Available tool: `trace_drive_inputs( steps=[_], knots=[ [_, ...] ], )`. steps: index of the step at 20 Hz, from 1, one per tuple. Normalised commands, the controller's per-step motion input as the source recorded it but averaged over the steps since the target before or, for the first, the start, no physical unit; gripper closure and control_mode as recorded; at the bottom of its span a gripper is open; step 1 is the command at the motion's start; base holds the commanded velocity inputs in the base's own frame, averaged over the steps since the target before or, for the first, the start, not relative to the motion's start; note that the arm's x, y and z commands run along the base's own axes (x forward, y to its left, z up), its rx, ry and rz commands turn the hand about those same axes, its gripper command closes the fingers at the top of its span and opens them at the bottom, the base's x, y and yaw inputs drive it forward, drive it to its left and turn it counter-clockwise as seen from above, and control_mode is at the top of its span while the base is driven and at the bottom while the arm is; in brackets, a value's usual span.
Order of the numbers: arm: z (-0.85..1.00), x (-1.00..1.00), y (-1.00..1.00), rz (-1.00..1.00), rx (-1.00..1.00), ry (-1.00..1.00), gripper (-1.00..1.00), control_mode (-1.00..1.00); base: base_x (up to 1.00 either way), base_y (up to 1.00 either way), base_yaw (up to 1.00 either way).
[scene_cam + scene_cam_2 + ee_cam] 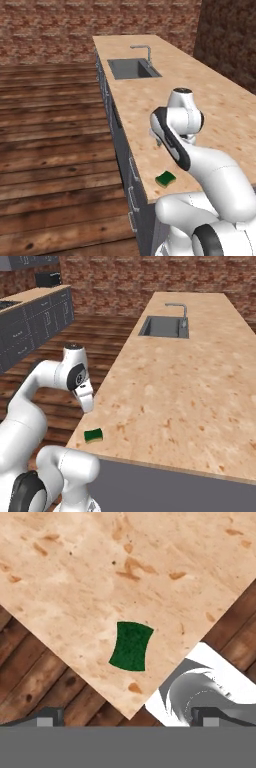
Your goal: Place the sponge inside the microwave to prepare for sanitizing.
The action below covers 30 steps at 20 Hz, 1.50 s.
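Green block sponge (pixel 131 646) on speckled counter (pixel 100 572)

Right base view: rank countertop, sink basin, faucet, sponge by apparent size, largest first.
1. Countertop
2. Sink basin
3. Faucet and sponge: they look about alike. The sponge is much nearer the camera, so I won't rank them.

The white arm (pixel 200 165) rises bent at the elbow, its hand pointing down. The gripper (pixel 128 717) hangs with jaws spread wide, holding nothing.
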Motion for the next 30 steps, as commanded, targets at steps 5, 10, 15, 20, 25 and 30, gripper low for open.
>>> trace_drive_inputs(
  steps=[5,10,15,20,25,30],
  knots=[
    [-0.19,0.07,-0.06,-0.1,0.0,0.0,-1.0,-1.0,0.0,0.0,0.0],
    [-0.19,0.07,-0.01,-0.12,-0.05,0.0,-1.0,-1.0,0.0,0.0,0.0],
    [-0.21,0.02,-0.02,-0.11,-0.01,0.01,-1.0,-1.0,0.0,0.0,0.0],
    [-0.22,0.01,-0.09,-0.02,0.0,0.03,-1.0,-1.0,0.0,0.0,0.0],
    [-0.23,0.03,-0.1,0.0,0.0,0.04,-1.0,-1.0,0.0,0.0,0.0],
    [-0.25,0.07,-0.06,0.0,0.0,0.07,-1.0,-1.0,0.0,0.0,0.0]
  ],
)
